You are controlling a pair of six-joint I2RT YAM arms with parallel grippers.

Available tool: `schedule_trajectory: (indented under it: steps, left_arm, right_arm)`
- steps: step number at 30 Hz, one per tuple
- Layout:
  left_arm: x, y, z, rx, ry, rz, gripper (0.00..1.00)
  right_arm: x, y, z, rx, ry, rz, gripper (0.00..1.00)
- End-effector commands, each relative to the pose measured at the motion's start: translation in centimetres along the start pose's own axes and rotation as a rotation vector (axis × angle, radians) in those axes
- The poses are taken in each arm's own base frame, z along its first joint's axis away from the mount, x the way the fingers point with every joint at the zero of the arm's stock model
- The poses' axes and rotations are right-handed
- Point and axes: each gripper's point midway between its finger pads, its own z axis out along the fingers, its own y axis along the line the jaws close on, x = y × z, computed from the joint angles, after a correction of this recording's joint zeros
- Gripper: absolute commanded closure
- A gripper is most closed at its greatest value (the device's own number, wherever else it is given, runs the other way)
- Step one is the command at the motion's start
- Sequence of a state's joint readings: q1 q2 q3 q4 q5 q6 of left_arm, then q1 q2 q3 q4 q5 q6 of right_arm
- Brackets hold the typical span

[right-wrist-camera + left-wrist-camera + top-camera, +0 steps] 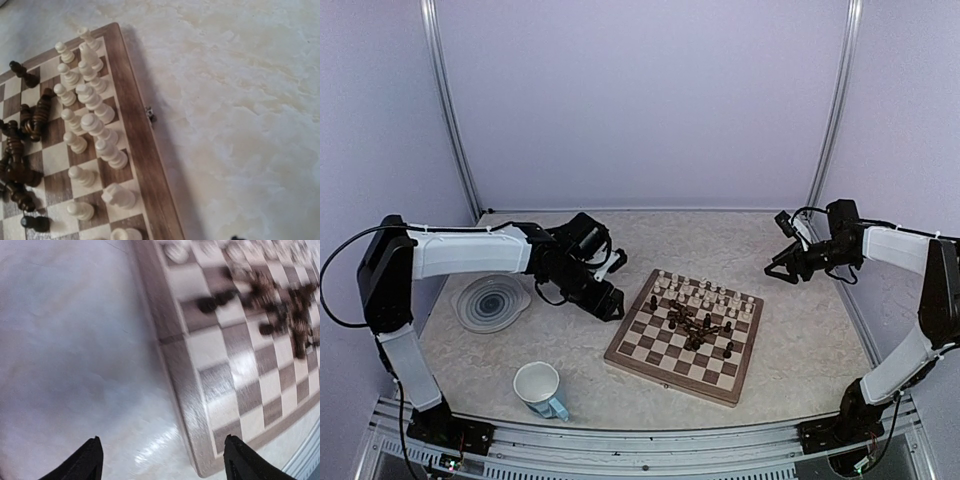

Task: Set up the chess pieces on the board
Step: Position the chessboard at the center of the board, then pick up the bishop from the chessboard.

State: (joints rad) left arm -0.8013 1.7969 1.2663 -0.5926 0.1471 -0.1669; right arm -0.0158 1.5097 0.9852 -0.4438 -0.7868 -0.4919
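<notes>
The board (660,358) lies right of centre on the table. Cream chess pieces (708,296) stand in two rows along its far side, and dark chess pieces (696,330) lie heaped near its middle. My left gripper (607,304) hovers by the board's left corner. Its view is blurred and shows it open (162,460), empty, over the table beside the board's border (186,390), with dark pieces (285,310) further on. My right gripper (780,267) hangs open off the board's far right. That wrist view shows cream pieces (92,125), fallen dark pieces (20,150) and the border (135,135).
A round grey swirl plate (492,303) sits at the left under my left arm. A white mug (538,388) with a blue handle stands near the front edge. A small metal clasp (149,114) sticks out of the board's side. Walls and frame posts close the back.
</notes>
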Motion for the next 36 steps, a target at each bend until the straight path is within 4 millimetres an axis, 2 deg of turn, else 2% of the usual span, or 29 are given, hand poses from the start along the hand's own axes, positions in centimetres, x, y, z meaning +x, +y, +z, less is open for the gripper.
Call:
schedule_trajectory:
  steps: [1, 3, 7, 12, 15, 18, 22, 29, 36]
  left_arm:
    - [-6.6, 3.6, -3.4, -0.205, -0.201, -0.019, 0.27]
    - [-9.4, 3.3, -4.0, -0.217, -0.274, -0.028, 0.35]
    - [-12.9, 2.0, -3.8, -0.188, -0.349, -0.031, 0.42]
    - [-14.2, 0.8, -1.5, -0.170, -0.325, -0.017, 0.44]
    - [-13.9, -0.3, 0.2, -0.184, -0.287, 0.011, 0.44]
    - [-12.7, -1.2, 2.4, -0.189, -0.225, 0.031, 0.47]
    - [-11.1, -2.1, 4.1, -0.182, -0.179, 0.038, 0.50]
    - [-10.1, -2.8, 4.9, -0.162, -0.152, 0.037, 0.54]
    - [-9.4, -2.9, 5.7, -0.154, -0.123, 0.044, 0.63]
  right_arm:
    - [0.4, 0.0, -0.1, -0.002, 0.005, -0.002, 0.41]
    - [0.4, -0.1, -0.1, 0.004, 0.007, -0.003, 0.41]
    - [0.4, -0.3, -0.2, 0.022, 0.007, -0.012, 0.41]
    - [0.7, -0.8, -0.3, 0.057, 0.021, -0.029, 0.41]
    - [0.9, -1.0, -0.3, 0.070, 0.029, -0.035, 0.41]
    - [1.1, -1.0, -0.3, 0.071, 0.035, -0.036, 0.41]
    - [1.0, -1.0, -0.3, 0.070, 0.033, -0.040, 0.41]
    - [1.4, -0.9, 0.0, 0.059, 0.039, -0.032, 0.41]
    - [1.5, -1.0, 0.1, 0.061, 0.044, -0.033, 0.41]
